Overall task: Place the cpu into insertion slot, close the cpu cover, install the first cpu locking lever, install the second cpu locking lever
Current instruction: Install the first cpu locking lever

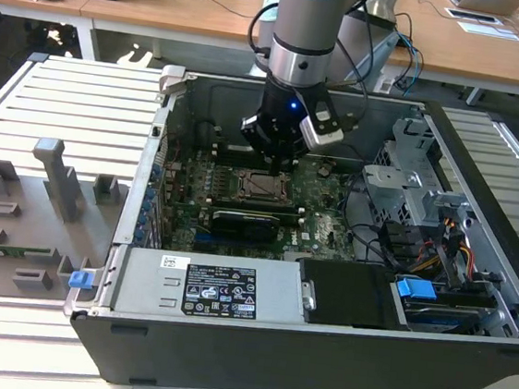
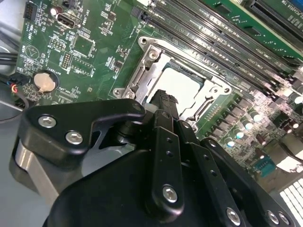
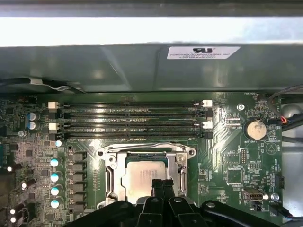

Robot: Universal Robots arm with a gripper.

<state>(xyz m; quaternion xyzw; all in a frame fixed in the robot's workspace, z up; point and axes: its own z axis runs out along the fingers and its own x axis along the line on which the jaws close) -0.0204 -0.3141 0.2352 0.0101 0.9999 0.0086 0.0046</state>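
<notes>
The cpu [image 3: 139, 176] is a pale silvery square lying flat in the insertion slot [image 1: 242, 185] on the green motherboard; in the second wrist view the cpu [image 2: 185, 84] shows the same way. The cpu cover [image 3: 110, 169] is a metal frame lying down around the chip, its window showing the chip's top. A thin wire lever [image 3: 137, 144] runs along the socket's side nearest the memory slots. My gripper [image 3: 164, 184] hangs just above the chip's edge with its black fingers pressed together and nothing held. In the exterior view the gripper [image 1: 273, 170] points straight down over the socket.
Long black memory slots [image 3: 132, 120] run beside the socket. A coin battery [image 3: 257, 128] sits on the board. The case wall [image 3: 142, 66] rises behind the memory. A power supply [image 1: 203, 286], a drive cage [image 1: 408, 192] and loose cables crowd the case. Grey fixtures [image 1: 46, 191] stand outside it.
</notes>
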